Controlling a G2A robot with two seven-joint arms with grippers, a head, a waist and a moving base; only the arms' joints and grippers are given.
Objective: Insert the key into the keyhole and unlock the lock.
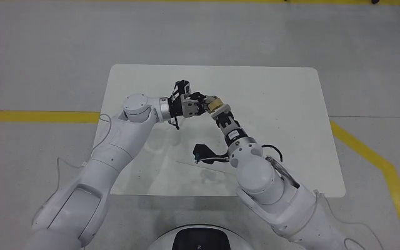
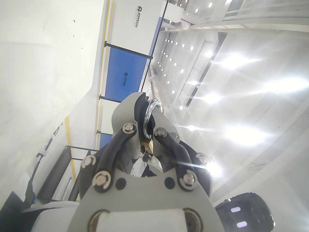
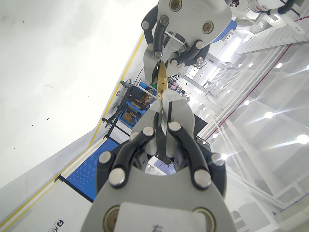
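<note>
The left gripper has its fingers clamped on the lock, held by the shackle. The right gripper pinches the key, its tip at the lock's bottom face. Insertion seems under way: keep the blade in line with the lock, press gently, twist only once seated. Beneath the lock lies the white table; beyond it, grey floor with a yellow line.

**Claw to claw, both clamped**

Holds the left claw shut on the padlock, forearm stretched across from the left side. Pinches the key in the right claw, forearm angled forward. Faces both claws tip to tip, almost touching.
</note>
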